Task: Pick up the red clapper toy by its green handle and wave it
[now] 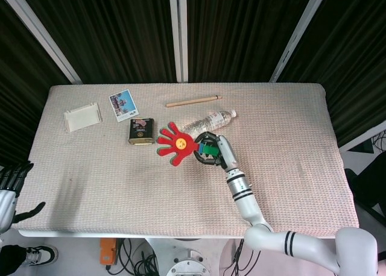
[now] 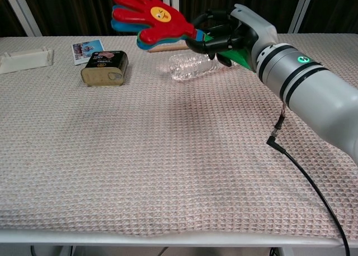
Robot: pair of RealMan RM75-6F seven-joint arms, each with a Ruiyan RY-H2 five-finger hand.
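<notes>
The red clapper toy (image 1: 175,143) (image 2: 148,14), a hand shape with a yellow smiley face, hangs well above the table, its palm tipped up and to the left. My right hand (image 1: 211,149) (image 2: 226,34) grips its green handle (image 2: 238,53), fingers wrapped around it. Blue and green layers show under the red palm in the chest view. My left hand (image 1: 9,185) hangs off the table's left edge, low in the head view, fingers apart and holding nothing.
A clear plastic bottle (image 1: 208,124) (image 2: 190,64) lies just beyond the right hand. A small dark tin (image 1: 141,131) (image 2: 104,68), a photo card (image 1: 123,105), a white tray (image 1: 82,117) and a wooden stick (image 1: 193,100) lie toward the back.
</notes>
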